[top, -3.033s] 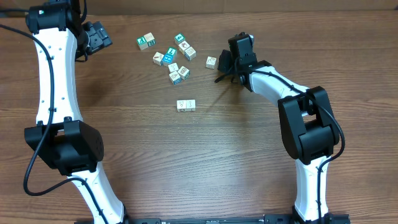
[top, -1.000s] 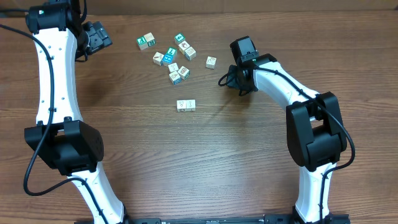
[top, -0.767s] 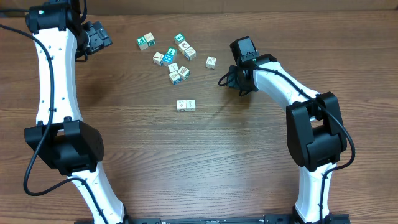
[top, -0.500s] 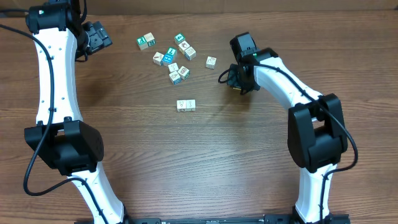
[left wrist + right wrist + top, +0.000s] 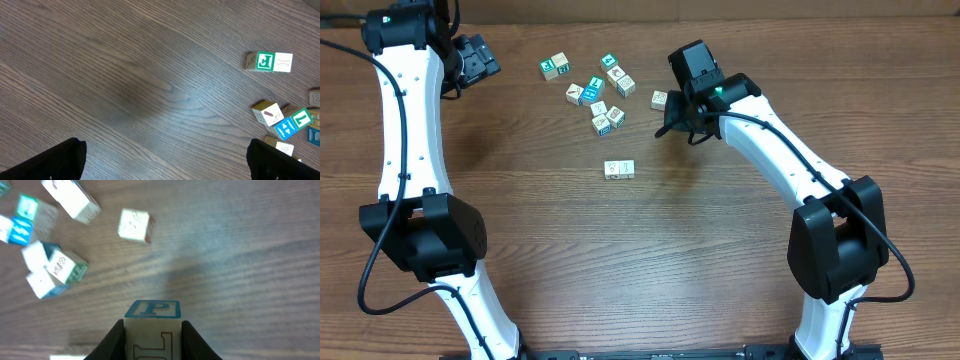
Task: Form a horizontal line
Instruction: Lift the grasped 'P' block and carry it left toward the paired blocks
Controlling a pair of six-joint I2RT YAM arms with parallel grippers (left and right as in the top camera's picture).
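Two pale wooden blocks, touching side to side, form a short level row of blocks (image 5: pixel 619 169) near the middle of the overhead frame, slightly left of centre. Its face markings are too small to read. Bare table (image 5: pixel 620 260) surrounds the row on every side, with the widest open wood below it and to its left. Above it, toward the top edge of the frame, lies a cluster of loose blocks (image 5: pixel 595 92) with teal and white faces, and a single block (image 5: pixel 659 99) sits apart at the cluster's right.

The right pincer (image 5: pixel 680 122) stands up and to the right of the row, apart from it and just beside the single block. It is clenched on a held block (image 5: pixel 152 317), which shows a blue-framed P on top and a red letter on its front face. The left pincer (image 5: pixel 475 58) is in the upper left of the frame, well apart from the row, with its fingertips (image 5: pixel 55 162) spread wide and nothing between them.
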